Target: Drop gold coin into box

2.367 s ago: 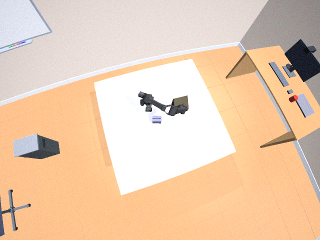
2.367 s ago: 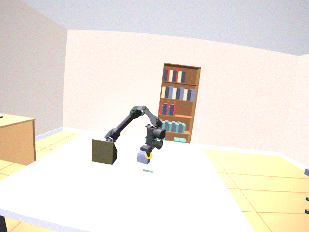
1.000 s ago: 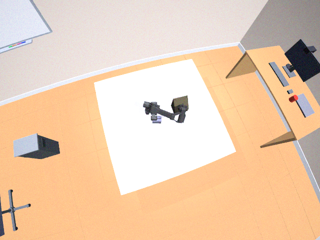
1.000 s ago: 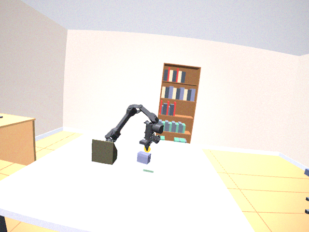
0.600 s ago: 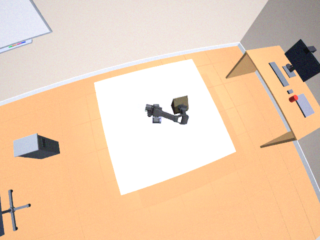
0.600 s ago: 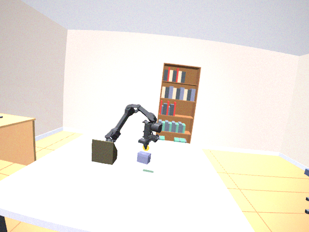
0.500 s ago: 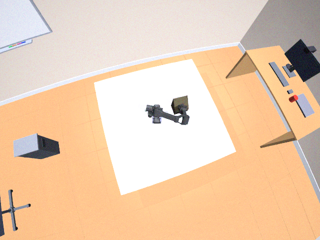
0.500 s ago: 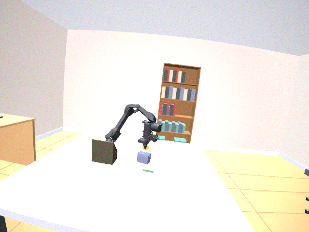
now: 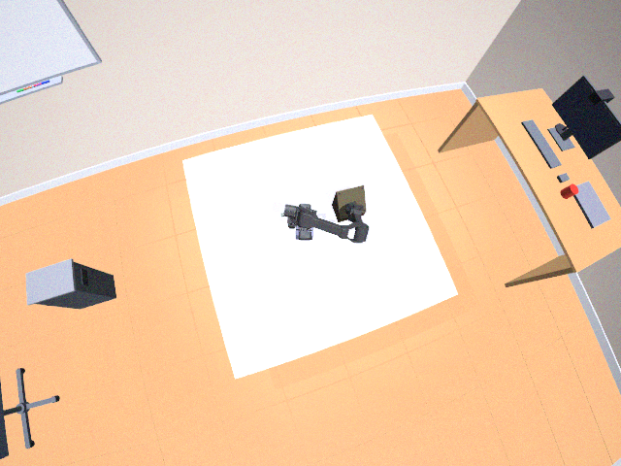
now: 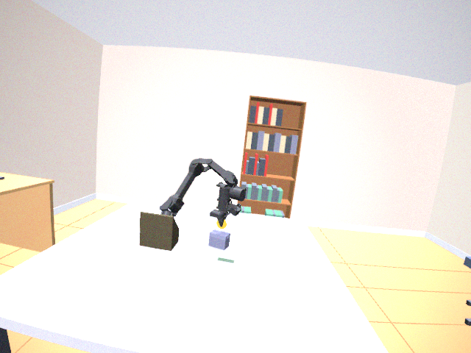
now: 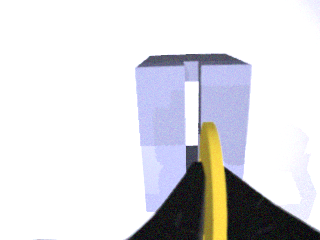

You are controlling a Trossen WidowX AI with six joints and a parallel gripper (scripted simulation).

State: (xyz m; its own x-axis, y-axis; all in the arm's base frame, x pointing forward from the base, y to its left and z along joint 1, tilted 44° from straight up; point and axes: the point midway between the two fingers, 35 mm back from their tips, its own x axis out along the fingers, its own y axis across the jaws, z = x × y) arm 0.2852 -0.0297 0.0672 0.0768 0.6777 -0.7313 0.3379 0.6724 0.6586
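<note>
Smooth matt gold coin [image 11: 212, 175], matt grey box [image 11: 165, 110]

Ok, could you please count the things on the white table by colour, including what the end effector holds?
Gold: 1, the coin, gripped in the end effector above the box
Grey: 1, the slotted box
Green: 1, the flat holder, with no coin in it
Olive-brown: 1, the block at the arm's foot
Total: 4

A white table [image 10: 114, 304] carries the grey box [image 10: 218, 240], the flat green holder [image 10: 225, 259] just in front of it, and a brown block [image 10: 157, 231]. The arm [image 10: 182, 187] seems to stand on that block.
</note>
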